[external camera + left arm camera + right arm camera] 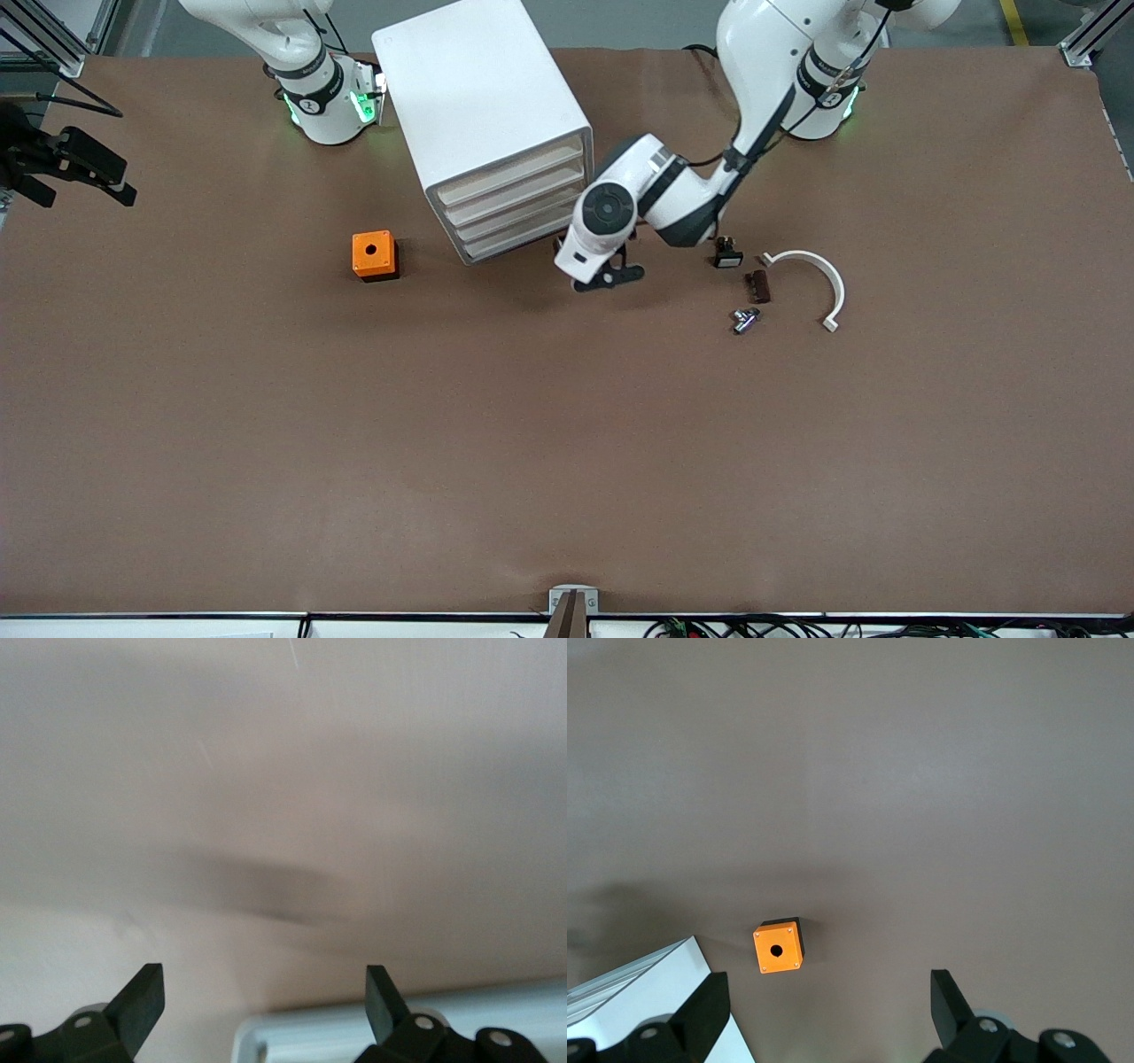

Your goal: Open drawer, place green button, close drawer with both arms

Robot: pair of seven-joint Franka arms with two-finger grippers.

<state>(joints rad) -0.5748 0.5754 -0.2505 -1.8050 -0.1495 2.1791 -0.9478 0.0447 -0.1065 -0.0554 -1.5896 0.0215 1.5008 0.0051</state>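
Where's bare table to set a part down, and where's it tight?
Free: the whole brown table nearer the front camera than the orange box and the metal fitting. Tight: around the white curved bracket, brown block and small black button, and where the open left gripper hangs by the cabinet drawers.

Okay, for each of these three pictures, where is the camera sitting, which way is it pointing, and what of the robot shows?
Front view: high across the table, facing both white arm bases; left gripper low beside the white four-drawer cabinet.
Left wrist view: looks down past its open black fingers at brown table and a pale edge, probably the cabinet's.
Right wrist view: high, looks down past its open fingers at the orange box with a hole.
Shared: that box and the cabinet corner also appear in the front view.
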